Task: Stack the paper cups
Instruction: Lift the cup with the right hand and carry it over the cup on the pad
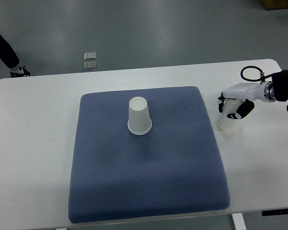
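One cup [139, 116] on blue mat [149, 182] — right hand [234, 106] seemingly gripping another [227, 122]

I read this as a lab or test room, not a home. A plain white table [29, 158] stands on a smooth grey-green floor [158, 33]. On the table lies 1 blue padded mat [149, 182]. Beyond the table's far edge, 2 small clear squares [90, 61] sit on the floor. At its far left corner I see a person's leg and shoe [17, 71].
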{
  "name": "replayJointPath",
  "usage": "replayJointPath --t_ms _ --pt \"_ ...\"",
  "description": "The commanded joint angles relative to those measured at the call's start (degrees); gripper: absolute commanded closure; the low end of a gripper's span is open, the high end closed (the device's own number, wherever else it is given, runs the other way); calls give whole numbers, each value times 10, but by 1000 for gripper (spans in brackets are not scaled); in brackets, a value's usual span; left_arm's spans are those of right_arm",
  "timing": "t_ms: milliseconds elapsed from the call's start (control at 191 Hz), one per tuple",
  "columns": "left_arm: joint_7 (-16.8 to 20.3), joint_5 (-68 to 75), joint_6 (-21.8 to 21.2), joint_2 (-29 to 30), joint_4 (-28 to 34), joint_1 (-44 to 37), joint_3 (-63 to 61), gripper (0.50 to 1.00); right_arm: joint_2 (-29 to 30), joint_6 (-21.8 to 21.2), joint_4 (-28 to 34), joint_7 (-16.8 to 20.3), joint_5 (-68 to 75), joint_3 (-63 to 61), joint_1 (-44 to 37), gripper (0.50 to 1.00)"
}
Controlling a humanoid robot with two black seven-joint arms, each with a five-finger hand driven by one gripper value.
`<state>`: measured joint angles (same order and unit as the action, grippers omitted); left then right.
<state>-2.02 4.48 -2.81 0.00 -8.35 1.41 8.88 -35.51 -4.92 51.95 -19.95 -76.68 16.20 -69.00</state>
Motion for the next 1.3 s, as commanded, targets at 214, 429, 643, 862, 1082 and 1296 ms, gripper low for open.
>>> replayJointPath --t_ms 214,429,643,862,1082,1296 --pt "0 0 0 0 0 0 0 500 -3 -22 14 -11 5 0 -90 916" --pt "0 0 0 0 0 0 0 500 20 -53 41 -12 7 -1 -169 916" --pt "0 0 0 0 0 0 0 500 69 -79 67 -14 8 -2 -221 912" --pt "0 0 0 0 0 0 0 500 135 -120 67 -18 8 -45 -249 910" --pt "0 0 0 0 0 0 0 500 192 -154 67 -18 8 -93 -263 906" --pt "0 0 0 0 0 0 0 500 220 -156 66 -25 7 -93 -256 906"
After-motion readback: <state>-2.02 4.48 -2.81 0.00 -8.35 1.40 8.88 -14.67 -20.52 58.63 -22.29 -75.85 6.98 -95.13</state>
